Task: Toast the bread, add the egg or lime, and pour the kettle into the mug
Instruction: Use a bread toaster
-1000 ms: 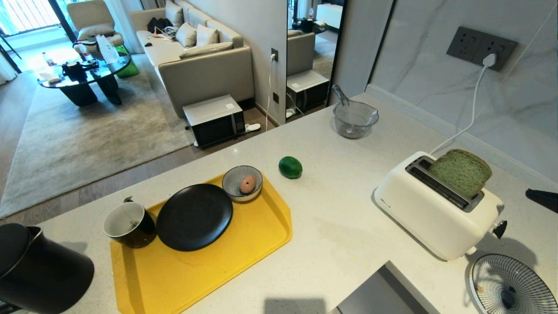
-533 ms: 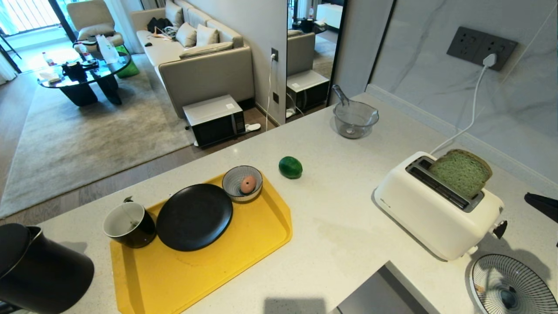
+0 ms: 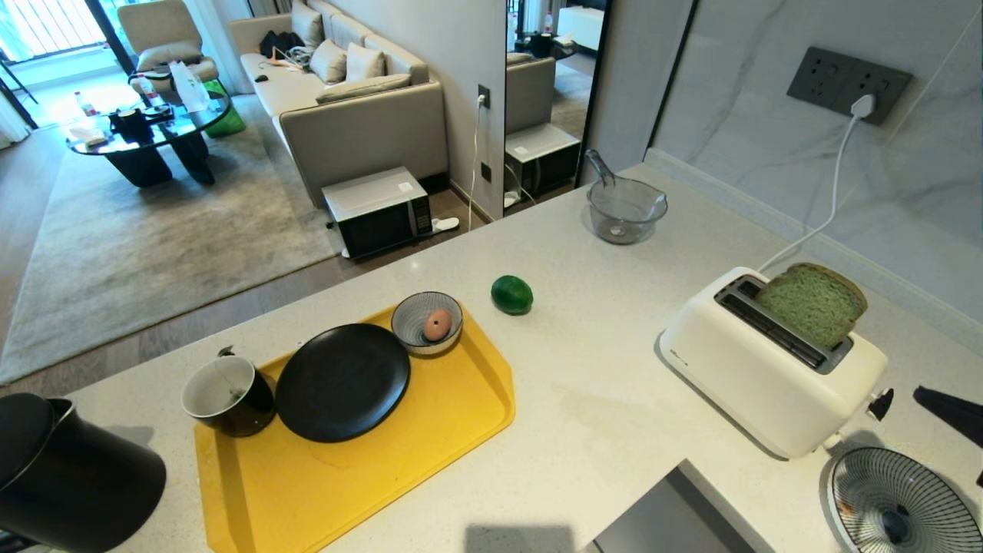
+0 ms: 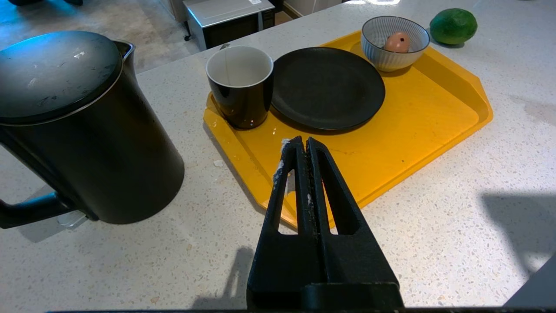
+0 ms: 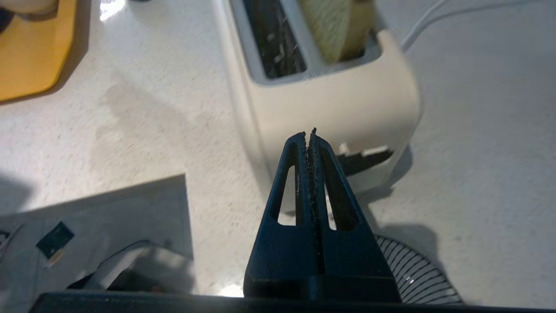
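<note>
The right gripper, its fingers pressed together, has dropped along the right edge of the head view over the past second, from level with the toaster's top down to just beside the black lever knob at the toaster's near end. Its tip now sits lower and slightly further in, above the striped plate, and its shadow on the countertop has shifted with it.

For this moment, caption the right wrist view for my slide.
Shut right gripper poised above the white toaster's lever end, green bread standing in one slot.
</note>
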